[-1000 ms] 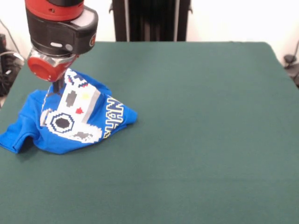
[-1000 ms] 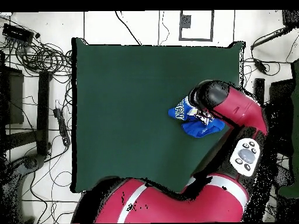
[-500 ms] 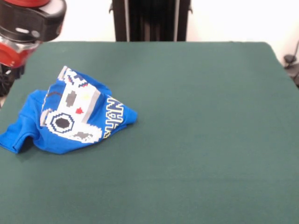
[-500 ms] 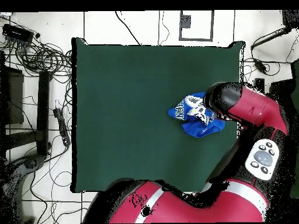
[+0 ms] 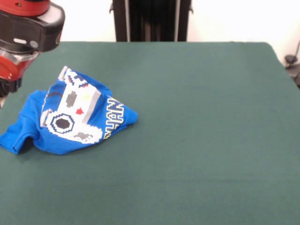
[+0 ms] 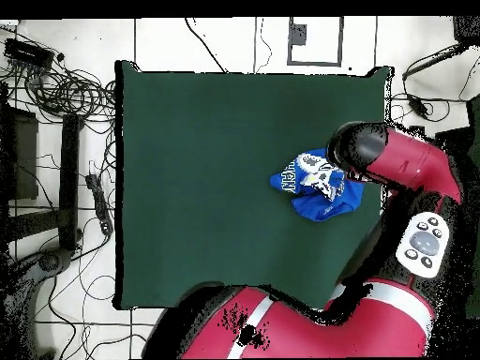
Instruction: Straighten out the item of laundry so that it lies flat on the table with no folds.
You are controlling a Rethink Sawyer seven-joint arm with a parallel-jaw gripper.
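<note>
The bright blue T-shirt (image 5: 70, 115) lies crumpled near the left edge of the green table (image 5: 201, 140). Its pixel game-controller print and yellow lettering face up, and one sleeve is folded at the far left. In the overhead view the T-shirt (image 6: 317, 184) is a bunched heap near the right edge of the table (image 6: 206, 169). My gripper (image 5: 8, 86) hangs beyond the shirt's upper left corner, over the table's left edge, apart from the cloth. Only the black and red wrist shows clearly. In the overhead view the arm's head (image 6: 356, 150) is beside the shirt.
The robot's black pedestal (image 5: 150, 21) stands behind the far edge of the table. In the overhead view, cables and equipment (image 6: 56, 94) lie on the floor left of the table. The red arm (image 6: 403, 234) curves round the table's right and bottom edges.
The arm was over the shirt's raised top a second ago. It has moved away to the left in the front view. The shirt stays in a crumpled heap.
</note>
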